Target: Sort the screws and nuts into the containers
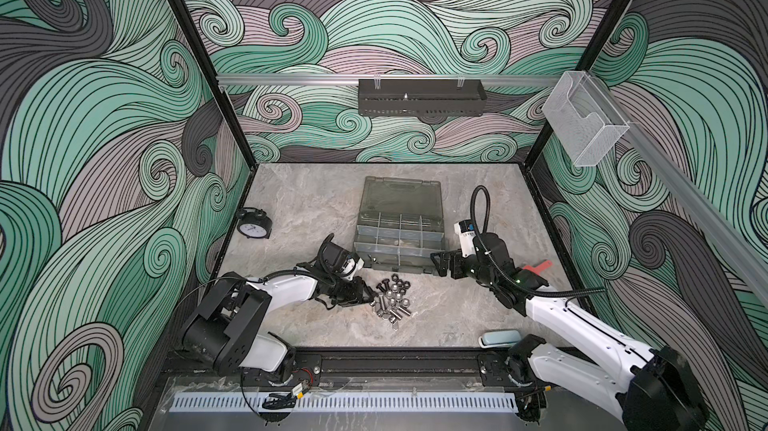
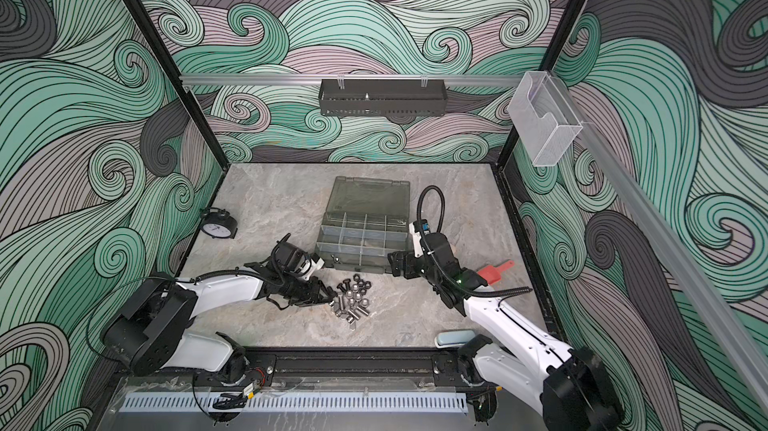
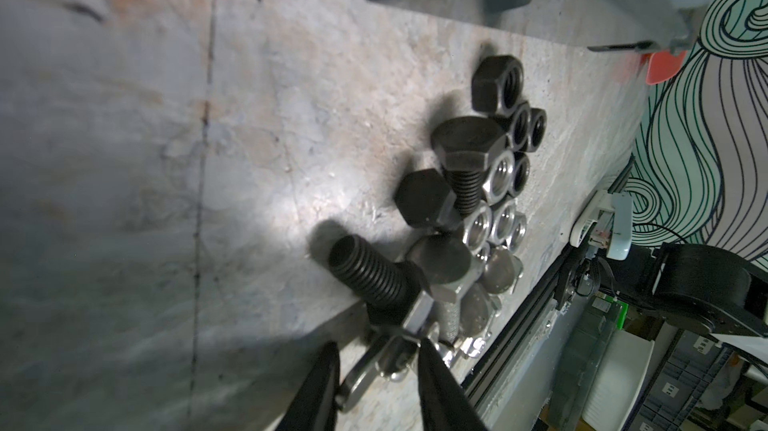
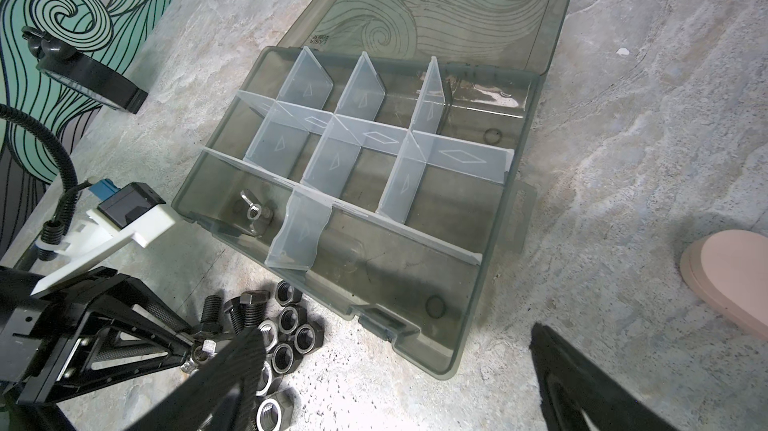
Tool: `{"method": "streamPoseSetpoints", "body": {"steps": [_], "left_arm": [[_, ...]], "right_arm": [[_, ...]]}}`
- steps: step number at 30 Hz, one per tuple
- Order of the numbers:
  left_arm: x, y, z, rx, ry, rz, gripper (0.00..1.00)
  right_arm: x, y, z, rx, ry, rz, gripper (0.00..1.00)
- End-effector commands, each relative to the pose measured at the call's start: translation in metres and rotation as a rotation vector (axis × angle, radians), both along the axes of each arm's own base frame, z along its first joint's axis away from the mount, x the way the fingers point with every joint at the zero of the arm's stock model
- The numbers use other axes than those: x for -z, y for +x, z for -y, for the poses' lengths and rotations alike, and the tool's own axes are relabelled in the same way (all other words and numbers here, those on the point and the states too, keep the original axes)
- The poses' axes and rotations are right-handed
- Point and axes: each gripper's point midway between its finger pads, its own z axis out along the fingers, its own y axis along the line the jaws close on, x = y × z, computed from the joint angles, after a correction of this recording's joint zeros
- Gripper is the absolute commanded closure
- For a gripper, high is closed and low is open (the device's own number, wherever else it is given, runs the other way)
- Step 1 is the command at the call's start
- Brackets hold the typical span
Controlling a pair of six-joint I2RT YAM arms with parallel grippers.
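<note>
Black and silver screws [image 3: 461,150] and nuts [image 3: 498,84] heaped on surface [image 1: 449,316] before near-empty containers [image 4: 419,133]; left gripper [image 3: 376,345] straddling silver piece [image 3: 361,366], likely for pickup, clamp undeterminable; right gripper [image 1: 441,265] spread wide beside them.

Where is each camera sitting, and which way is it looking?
Both top views: high at the front, looking down on table, organizer case, left arm, right arm.
Left wrist: on the left arm, low over screws and nuts; its fingers show.
Right wrist: on the right arm, facing the case; its fingers and the left arm's fingers show.
Shared: both wrists see the nuts.
</note>
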Motion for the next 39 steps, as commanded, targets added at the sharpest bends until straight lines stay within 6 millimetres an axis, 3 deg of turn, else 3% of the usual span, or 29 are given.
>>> {"method": "streamPoseSetpoints", "body": {"steps": [1, 20, 25, 28, 33, 39], "left_arm": [[0.01, -0.003, -0.005, -0.016, 0.037, -0.024, 0.68], [-0.006, -0.003, -0.011, -0.036, 0.034, 0.036, 0.98], [-0.028, 0.001, -0.01, -0.039, 0.022, 0.07, 1.0], [-0.052, 0.014, -0.009, -0.055, 0.027, 0.134, 1.0], [-0.088, 0.053, -0.01, -0.119, 0.07, 0.274, 1.0], [-0.098, 0.099, -0.015, -0.14, 0.14, 0.334, 1.0]], "right_arm": [[0.0, 0.0, 0.001, 0.012, 0.005, 0.009, 0.01], [0.004, -0.002, 0.001, 0.011, 0.006, -0.002, 0.01], [0.004, -0.003, 0.002, 0.012, 0.003, -0.001, 0.01], [0.003, -0.003, 0.003, 0.016, 0.005, 0.003, 0.01], [0.003, -0.003, 0.002, 0.012, 0.007, 0.002, 0.01], [0.002, -0.004, 0.003, 0.012, 0.006, 0.002, 0.01]]}}
